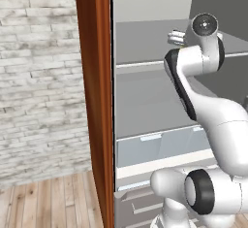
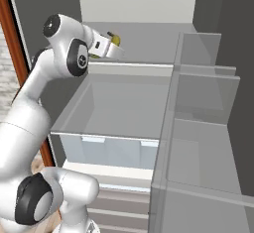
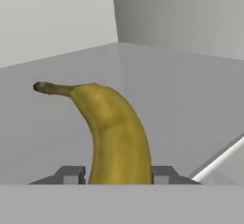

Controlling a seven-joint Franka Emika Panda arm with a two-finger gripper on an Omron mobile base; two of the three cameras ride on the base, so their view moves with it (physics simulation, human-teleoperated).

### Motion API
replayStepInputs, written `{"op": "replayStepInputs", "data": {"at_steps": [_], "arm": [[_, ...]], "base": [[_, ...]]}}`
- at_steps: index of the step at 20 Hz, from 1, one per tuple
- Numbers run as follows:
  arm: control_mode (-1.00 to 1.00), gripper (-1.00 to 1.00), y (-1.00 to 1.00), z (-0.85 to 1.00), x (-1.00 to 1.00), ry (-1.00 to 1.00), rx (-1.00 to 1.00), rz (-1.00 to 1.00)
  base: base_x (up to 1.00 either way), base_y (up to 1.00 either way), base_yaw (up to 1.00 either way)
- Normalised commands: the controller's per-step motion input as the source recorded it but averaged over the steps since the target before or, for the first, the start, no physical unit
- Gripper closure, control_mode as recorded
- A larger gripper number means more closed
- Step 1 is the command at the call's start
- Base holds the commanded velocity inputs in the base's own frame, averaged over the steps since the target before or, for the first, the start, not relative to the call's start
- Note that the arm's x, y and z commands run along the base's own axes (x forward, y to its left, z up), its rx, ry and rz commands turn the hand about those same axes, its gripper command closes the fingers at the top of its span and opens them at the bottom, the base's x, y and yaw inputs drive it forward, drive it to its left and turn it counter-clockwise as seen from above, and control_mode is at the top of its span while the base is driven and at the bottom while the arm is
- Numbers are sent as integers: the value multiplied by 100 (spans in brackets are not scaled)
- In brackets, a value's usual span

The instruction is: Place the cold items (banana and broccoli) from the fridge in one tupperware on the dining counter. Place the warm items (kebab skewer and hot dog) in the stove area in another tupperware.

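While the banana is held up off the fridge's upper grey shelf, its lower end is getting cut off behind the gripper, and in the right base view only a yellow-green sliver of it is peeking past the hand. It's smooth, curved and yellow with a dark stem, and the fingertips are sitting right against both sides of it, jaws clamping on the banana. Around the banana the flat pale shelf is lying bare, with plain grey walls behind and beside it.
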Motion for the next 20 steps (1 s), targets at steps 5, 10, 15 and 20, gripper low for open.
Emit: {"op": "replayStepInputs", "data": {"at_steps": [5, 10, 15, 20], "arm": [[-100, 100, 22, 30, -64, 9, 0, 0], [-100, 100, 13, 0, -87, 0, 0, 0], [-100, 100, 9, -9, -84, 0, 0, 1], [-100, 100, 4, -24, -88, 0, 0, 1]], "base": [[0, 0, 0], [0, 0, 0], [0, 0, 0], [0, 0, 0]]}}
